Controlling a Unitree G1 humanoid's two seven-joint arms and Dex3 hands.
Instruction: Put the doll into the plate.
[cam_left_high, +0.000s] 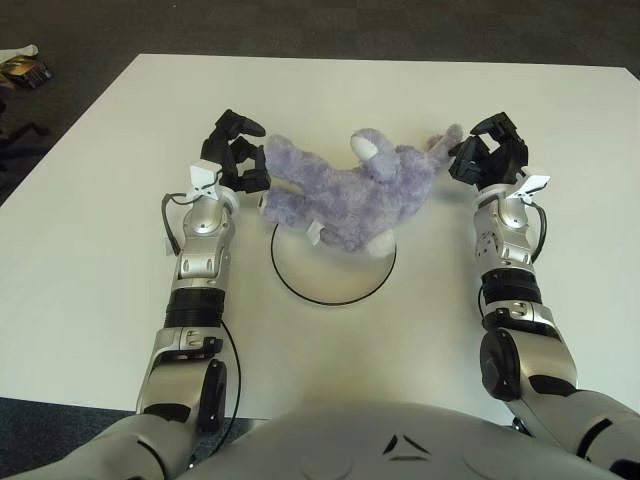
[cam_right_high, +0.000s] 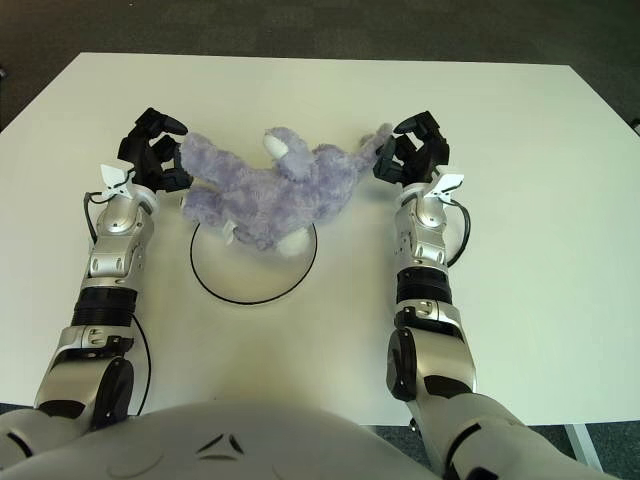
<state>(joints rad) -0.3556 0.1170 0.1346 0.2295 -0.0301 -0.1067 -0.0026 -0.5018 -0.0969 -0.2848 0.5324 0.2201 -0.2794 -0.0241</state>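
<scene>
Doll (cam_left_high: 350, 195), fuzzy purple, grasped by left hand (cam_left_high: 234, 158) and right hand (cam_left_high: 484, 156) over round plate (cam_left_high: 333, 280).
</scene>
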